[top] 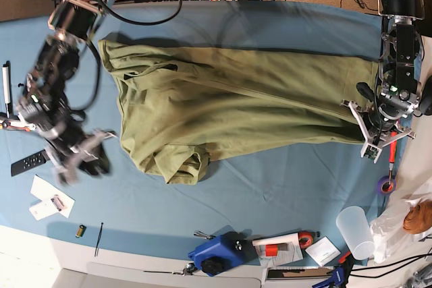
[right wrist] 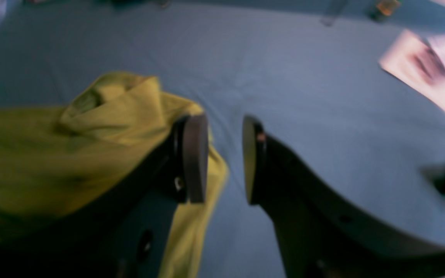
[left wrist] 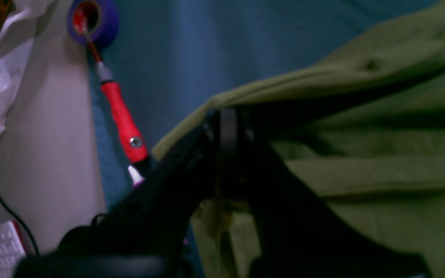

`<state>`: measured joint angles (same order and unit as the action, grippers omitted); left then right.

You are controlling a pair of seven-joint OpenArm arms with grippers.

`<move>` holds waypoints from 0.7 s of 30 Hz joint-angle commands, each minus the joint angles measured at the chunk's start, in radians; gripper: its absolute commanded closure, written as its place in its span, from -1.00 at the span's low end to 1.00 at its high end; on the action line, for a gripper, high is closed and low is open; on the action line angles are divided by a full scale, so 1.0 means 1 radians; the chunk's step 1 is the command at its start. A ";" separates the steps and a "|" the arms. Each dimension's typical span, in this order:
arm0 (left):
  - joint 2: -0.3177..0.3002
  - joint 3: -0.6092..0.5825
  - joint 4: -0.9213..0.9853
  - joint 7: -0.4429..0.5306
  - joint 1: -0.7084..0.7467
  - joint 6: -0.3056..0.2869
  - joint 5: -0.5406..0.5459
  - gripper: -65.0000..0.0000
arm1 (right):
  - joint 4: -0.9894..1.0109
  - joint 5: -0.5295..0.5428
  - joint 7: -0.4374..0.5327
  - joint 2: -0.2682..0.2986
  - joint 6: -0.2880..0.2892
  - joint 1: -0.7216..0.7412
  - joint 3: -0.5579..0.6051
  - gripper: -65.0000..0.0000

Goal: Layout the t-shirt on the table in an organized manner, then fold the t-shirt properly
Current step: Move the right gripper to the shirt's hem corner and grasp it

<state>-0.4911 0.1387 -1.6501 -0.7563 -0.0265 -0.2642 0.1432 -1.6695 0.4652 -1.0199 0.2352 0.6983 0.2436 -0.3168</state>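
You're partway through the layout stage, judging by how things lie: the t-shirt [top: 236, 106] is spreading across the middle of the desk [top: 283, 187], mostly flat, but one end near the right arm is bunching into a rumpled lump, so smoothing is left and no fold looks done yet. Your left pincer [left wrist: 226, 127] is sitting fully closed at the shirt's edge on the base view's right side, and the wrist view is showing olive fabric draping over the tips, so it's looking like a pinch on the hem. Your right pincer [right wrist: 224, 158] is hanging about half open over bare blue cloth just beside the bunched end, holding nothing. The shirt is soft, matte olive cotton, creasing in long ridges; the desk cover is a wrinkled medium-blue cloth. A red-handled screwdriver [left wrist: 124, 123] and a roll of blue tape [left wrist: 93, 21] are lying near the left arm.
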 commanded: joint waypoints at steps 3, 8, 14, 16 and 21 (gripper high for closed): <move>-0.019 0.008 -0.017 -0.008 -0.018 0.010 -0.023 1.00 | -0.011 -0.134 0.106 0.017 -0.007 0.066 0.106 0.51; -0.020 0.008 -0.017 -0.033 -0.018 0.010 -0.068 1.00 | 0.158 -0.202 0.123 0.017 -0.029 0.150 0.225 0.50; -0.025 0.008 -0.017 -0.033 -0.018 0.010 -0.088 1.00 | 0.444 -0.201 0.161 0.014 0.000 0.250 0.338 0.25; -0.025 0.008 -0.017 -0.033 -0.018 0.011 -0.088 1.00 | 0.510 -0.201 0.170 0.008 0.000 0.271 0.370 0.21; -0.024 0.008 -0.017 -0.032 -0.018 0.037 -0.087 1.00 | 0.568 -0.201 0.274 -0.003 0.000 0.286 0.424 0.21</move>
<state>-0.4961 0.1387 -1.6501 -0.8017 -0.0261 -0.2417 0.0696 -1.0851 0.2508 -0.7803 0.2268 0.6975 0.4900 0.1089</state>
